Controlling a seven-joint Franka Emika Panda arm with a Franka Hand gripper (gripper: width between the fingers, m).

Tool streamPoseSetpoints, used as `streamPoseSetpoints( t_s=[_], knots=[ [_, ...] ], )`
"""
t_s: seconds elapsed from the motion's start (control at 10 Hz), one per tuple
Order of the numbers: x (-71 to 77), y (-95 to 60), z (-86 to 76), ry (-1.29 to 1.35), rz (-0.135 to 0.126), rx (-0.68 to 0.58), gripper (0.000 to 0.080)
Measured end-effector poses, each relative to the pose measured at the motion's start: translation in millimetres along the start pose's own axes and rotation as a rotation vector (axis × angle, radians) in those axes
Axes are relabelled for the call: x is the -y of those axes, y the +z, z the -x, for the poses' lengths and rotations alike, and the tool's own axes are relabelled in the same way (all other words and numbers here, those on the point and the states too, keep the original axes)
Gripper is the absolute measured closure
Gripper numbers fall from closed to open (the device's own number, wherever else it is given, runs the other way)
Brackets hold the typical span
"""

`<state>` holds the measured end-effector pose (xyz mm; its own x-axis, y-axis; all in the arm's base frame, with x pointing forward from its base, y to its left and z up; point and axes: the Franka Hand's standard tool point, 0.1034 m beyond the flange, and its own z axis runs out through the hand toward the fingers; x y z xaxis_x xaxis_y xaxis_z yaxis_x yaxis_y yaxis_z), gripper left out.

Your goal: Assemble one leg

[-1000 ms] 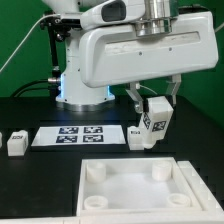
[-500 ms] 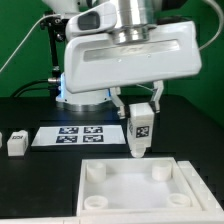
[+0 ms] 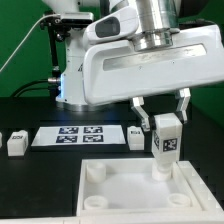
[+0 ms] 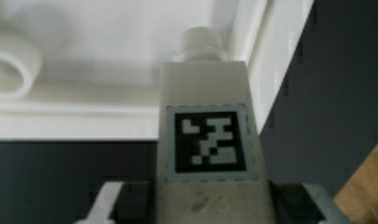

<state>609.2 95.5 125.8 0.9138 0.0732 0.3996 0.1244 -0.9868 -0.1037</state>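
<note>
Dark table (image 3: 30, 175) behind — gripper (image 3: 166, 122) pinches the leg (image 3: 167, 143) upright (socket (image 3: 156, 173) contact unclear).

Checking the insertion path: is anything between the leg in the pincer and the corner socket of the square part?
Nothing visible does. The pincer holds the leg upright, its lower end at the square part's far corner on the exterior view's right.

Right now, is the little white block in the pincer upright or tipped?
Upright. The leg hangs vertical in the pincer, its tag facing the exterior view, lower end over the large white square part.
</note>
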Motion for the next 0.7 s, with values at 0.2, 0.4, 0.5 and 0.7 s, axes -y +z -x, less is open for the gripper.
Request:
streamPoseSetpoints(
  t_s=[0.2, 0.4, 0.5, 0.7],
  knots=[
    [6.2, 1.7, -8.8, -0.021, 0.014, -0.083, 0.0506],
    [3.6, 3.0, -7.7, -0.023, 0.024, -0.11, 0.0506],
    [0.9, 2.6, -9.6, -0.023, 0.036, -0.15, 0.0506],
    [-0.7, 3.6, -8.8, -0.023, 0.041, -0.163, 0.0506]
  ],
)
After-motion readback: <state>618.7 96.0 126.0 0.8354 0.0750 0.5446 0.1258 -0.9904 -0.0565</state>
